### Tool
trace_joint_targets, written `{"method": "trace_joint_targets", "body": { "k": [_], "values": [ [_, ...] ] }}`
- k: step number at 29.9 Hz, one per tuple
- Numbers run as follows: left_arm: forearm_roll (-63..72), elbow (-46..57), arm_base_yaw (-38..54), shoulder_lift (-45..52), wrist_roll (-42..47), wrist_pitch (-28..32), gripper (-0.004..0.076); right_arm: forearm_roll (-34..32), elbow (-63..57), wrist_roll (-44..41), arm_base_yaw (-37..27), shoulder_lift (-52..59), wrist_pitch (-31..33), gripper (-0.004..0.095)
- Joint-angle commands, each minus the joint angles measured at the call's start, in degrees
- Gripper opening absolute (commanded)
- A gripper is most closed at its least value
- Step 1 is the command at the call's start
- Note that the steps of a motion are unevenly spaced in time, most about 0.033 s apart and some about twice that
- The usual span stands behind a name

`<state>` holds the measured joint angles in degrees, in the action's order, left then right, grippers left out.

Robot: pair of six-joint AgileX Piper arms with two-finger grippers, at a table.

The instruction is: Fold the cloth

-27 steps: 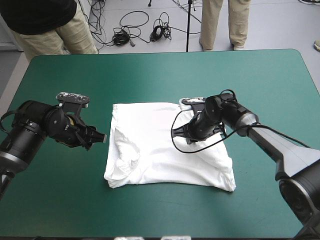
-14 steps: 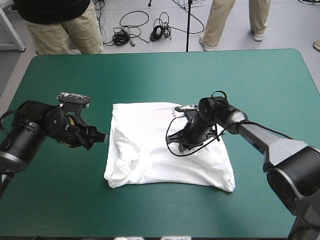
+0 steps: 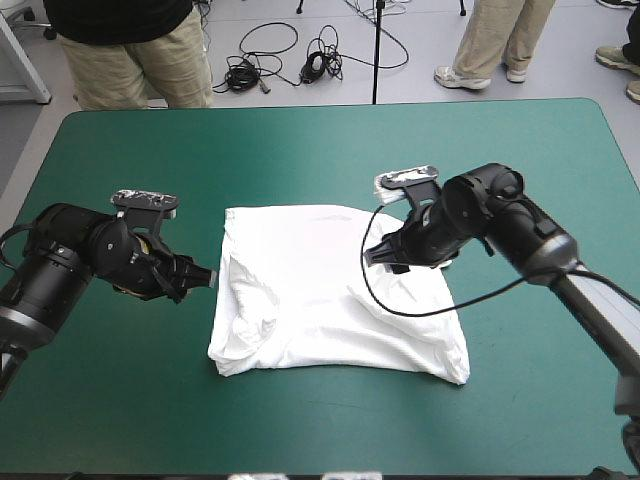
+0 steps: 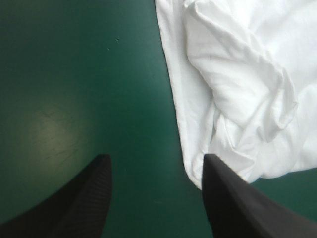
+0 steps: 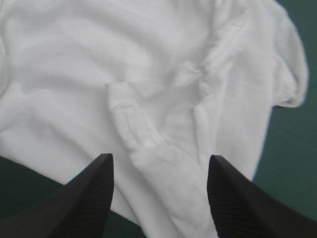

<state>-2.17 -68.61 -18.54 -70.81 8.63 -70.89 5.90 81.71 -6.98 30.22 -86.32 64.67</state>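
The white T-shirt [image 3: 320, 290] lies as a loosely folded bundle at the middle of the teal-green table, creased along its left side. My left gripper [image 3: 205, 277] hovers open just left of the bundle's left edge; in the left wrist view the T-shirt [image 4: 237, 84] lies ahead and beside one black finger [image 4: 237, 198], nothing between the fingers. My right gripper [image 3: 378, 256] hangs open over the bundle's right part. In the right wrist view its fingers [image 5: 89, 193] stand apart above the T-shirt [image 5: 148, 89], where a sleeve hem and folds show.
Bare teal-green cover [image 3: 330, 150] surrounds the bundle on all sides. The table's far edge [image 3: 330, 105] runs near the top of the high view.
My right gripper has opened, let go of the T-shirt, and risen back toward the right. The cloth it held now rests on the bundle. My left arm stayed put.
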Motion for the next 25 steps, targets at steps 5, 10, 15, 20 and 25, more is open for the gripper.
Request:
{"method": "trace_joint_targets", "body": {
  "k": [5,10,15,20,25],
  "values": [
    [0.6,7.9,-6.8,4.2,7.0,3.5,0.0402,-5.5,-0.1,-5.1,-3.4,11.7,4.1,0.0540],
    [0.5,14.3,-8.8,6.5,9.7,6.4,0.0402,-4.7,-6.9,-5.4,-10.3,16.4,4.4,0.0539],
    [0.8,15.2,-8.8,6.4,9.8,8.5,0.0402,-0.1,-11.2,-3.3,-15.4,18.6,4.6,0.0537],
    [3.4,15.4,-8.8,4.5,9.8,9.9,0.0403,0.9,-11.3,-3.4,-15.4,18.7,4.4,0.0537],
    [5.6,16.8,-8.8,0.8,8.1,10.6,0.0403,2.0,-11.3,-3.4,-15.4,18.7,3.2,0.0537]
  ]
}}
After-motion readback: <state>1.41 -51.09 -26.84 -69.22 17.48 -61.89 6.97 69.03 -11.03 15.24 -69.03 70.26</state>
